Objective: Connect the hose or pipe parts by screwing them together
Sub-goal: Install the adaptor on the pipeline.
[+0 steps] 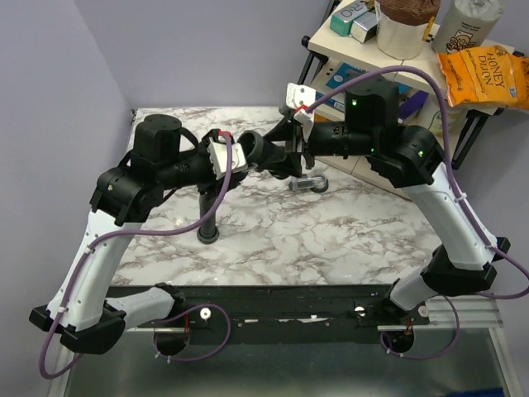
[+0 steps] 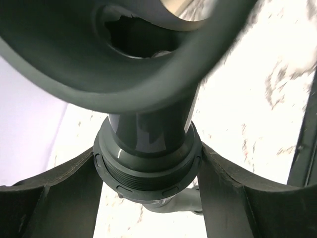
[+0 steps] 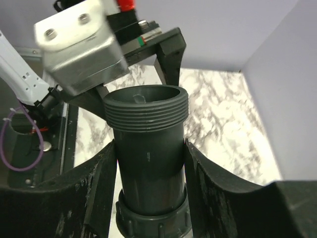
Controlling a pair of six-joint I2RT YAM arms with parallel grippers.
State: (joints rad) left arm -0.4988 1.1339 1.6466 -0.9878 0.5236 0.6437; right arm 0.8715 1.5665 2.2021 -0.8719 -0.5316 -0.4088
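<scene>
Nearest the right wrist lens, two dark fingers point(image 3: 94, 198) of the right claw point(image 3: 150, 148) press both flanks of the fitting point(image 3: 148, 173), clenched on its smooth black barrel. Above the grip the barrel ends in an open threaded end point(image 3: 146, 114); below the grip sits a notched collar nut point(image 3: 153, 220). Just beyond the threaded end is the pale metal housing point(image 3: 79, 44) on the other arm's wrist.

The left claw point(image 2: 148, 151) is likewise clenched, its fingers point(image 2: 59, 198) closed on a collar point(image 2: 146, 178) of the hose point(image 1: 213, 207). A wide dark mouth point(image 2: 124, 54), blurred, fills the top of that view.

From above, both claws face each other over the far middle of the marble worktop point(image 1: 331, 240). The black parts sit close together between them, and I cannot tell whether they touch. The hose drops from the left claw, its foot point(image 1: 208, 236) resting on the worktop. A small grey piece point(image 1: 310, 182) shows just below the right claw in that view.
</scene>
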